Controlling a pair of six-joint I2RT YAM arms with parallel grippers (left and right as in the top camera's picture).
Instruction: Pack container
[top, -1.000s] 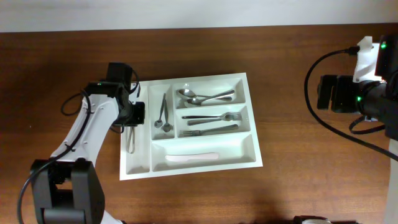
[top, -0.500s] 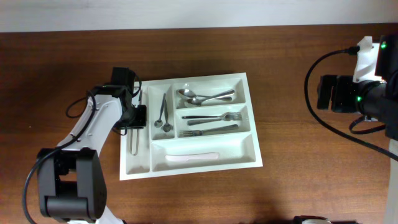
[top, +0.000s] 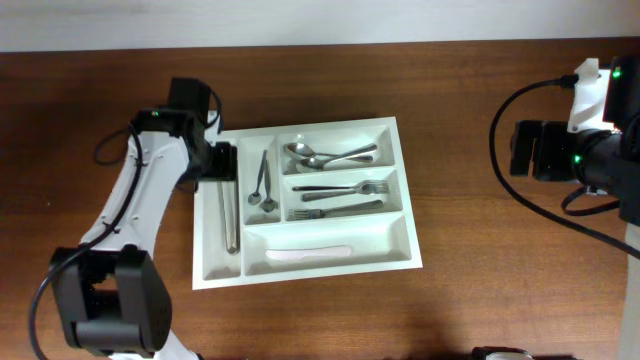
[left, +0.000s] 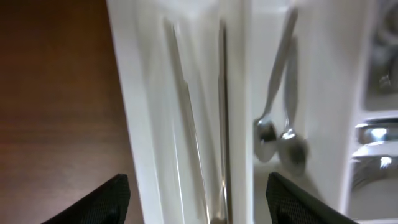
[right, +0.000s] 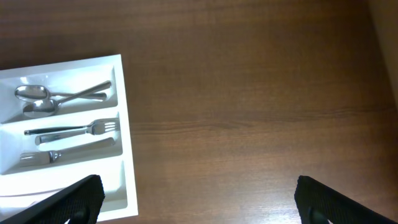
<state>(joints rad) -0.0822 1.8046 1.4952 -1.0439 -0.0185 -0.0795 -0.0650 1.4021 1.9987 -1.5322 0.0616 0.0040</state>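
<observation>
The white container (top: 385, 238) lies at mid-table, and its right end (right: 122, 155) shows in the right wrist view. My left gripper (top: 222, 165) hovers open over the far end of the leftmost narrow slot. A long metal utensil (top: 229, 215) lies loose in that slot, seen between the wide-apart jaws (left: 222, 112) without touching either finger. Two small spoons (top: 263, 185) fill the neighbouring slot. Spoons (top: 330, 155), forks (top: 340, 197) and a white knife (top: 308, 252) occupy the other compartments. My right gripper (right: 202, 205) stands open over bare wood, far right of the container.
The right arm (top: 590, 150) and its black cables sit at the table's right edge. The left arm's base (top: 110, 300) stands at the front left. A pale wall strip runs along the table's far edge.
My left gripper has opened and let go of the long metal utensil, which now lies in the leftmost slot. The gripper drew back toward the slot's far end. The right arm has not moved.
</observation>
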